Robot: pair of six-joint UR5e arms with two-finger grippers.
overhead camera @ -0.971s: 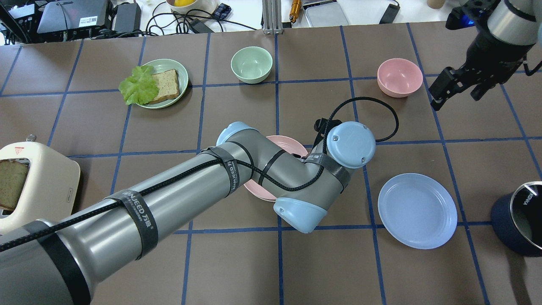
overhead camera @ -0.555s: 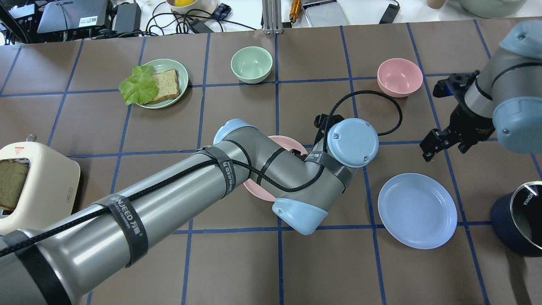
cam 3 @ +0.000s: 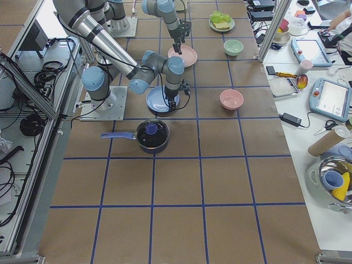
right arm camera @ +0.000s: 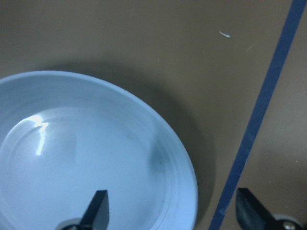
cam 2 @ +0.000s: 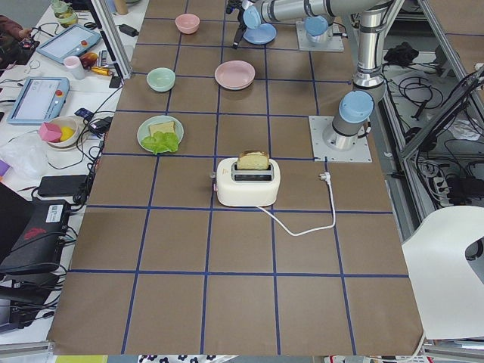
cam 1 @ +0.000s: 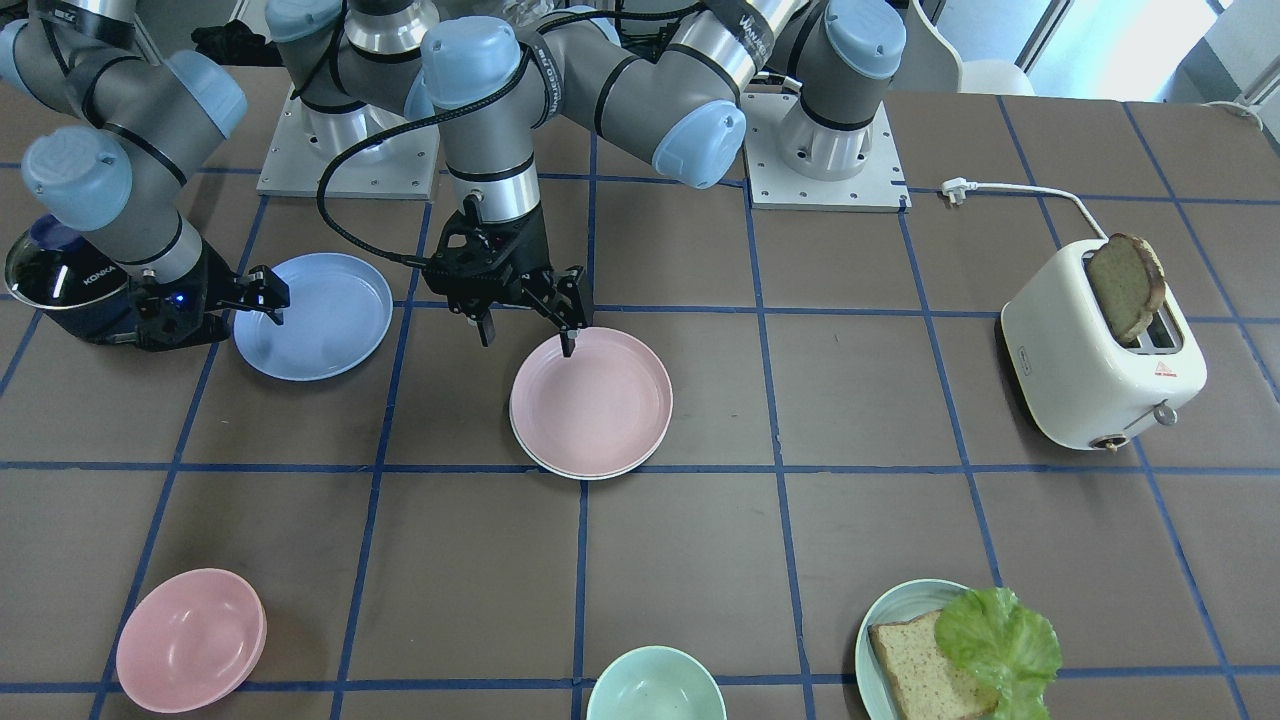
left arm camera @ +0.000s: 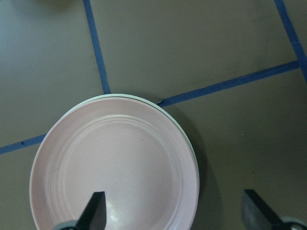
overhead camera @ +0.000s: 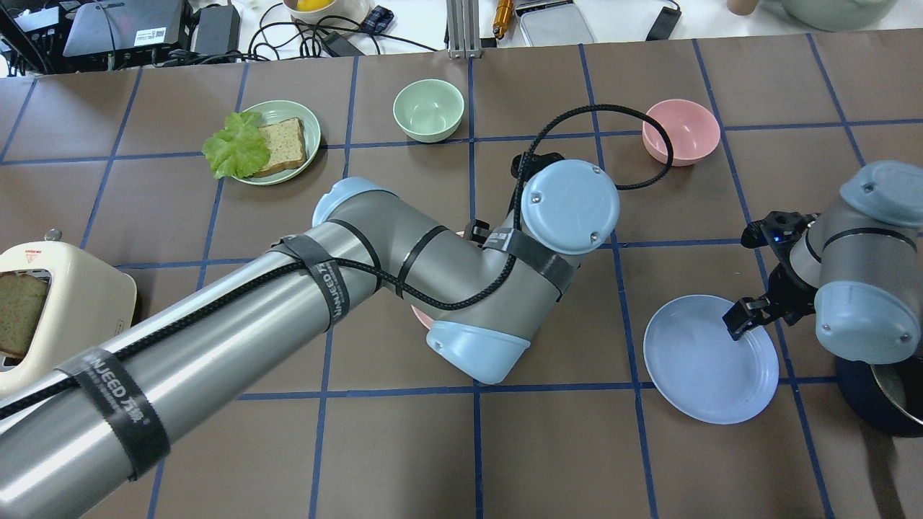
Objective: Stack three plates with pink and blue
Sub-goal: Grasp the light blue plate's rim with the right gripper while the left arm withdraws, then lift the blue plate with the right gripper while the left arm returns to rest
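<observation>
Pot (cam 1: 50,300) near blue plate (cam 1: 320,320) reads KONKA; arm strap (overhead camera: 328,281) WANJEED.

You see the left arm (overhead camera: 238,317) stretched across the middle, hiding nearly all of the pink plate (overhead camera: 420,318); only a sliver shows beside the wrist joint. The blue plate (overhead camera: 703,367) lies to the right, well apart from it. The right gripper (overhead camera: 743,322) hangs over its right rim. Along the far side sit a pink bowl (overhead camera: 681,132), a green bowl (overhead camera: 428,109) and a bread plate (overhead camera: 306,122); the toaster (overhead camera: 79,303) is at the left edge.
</observation>
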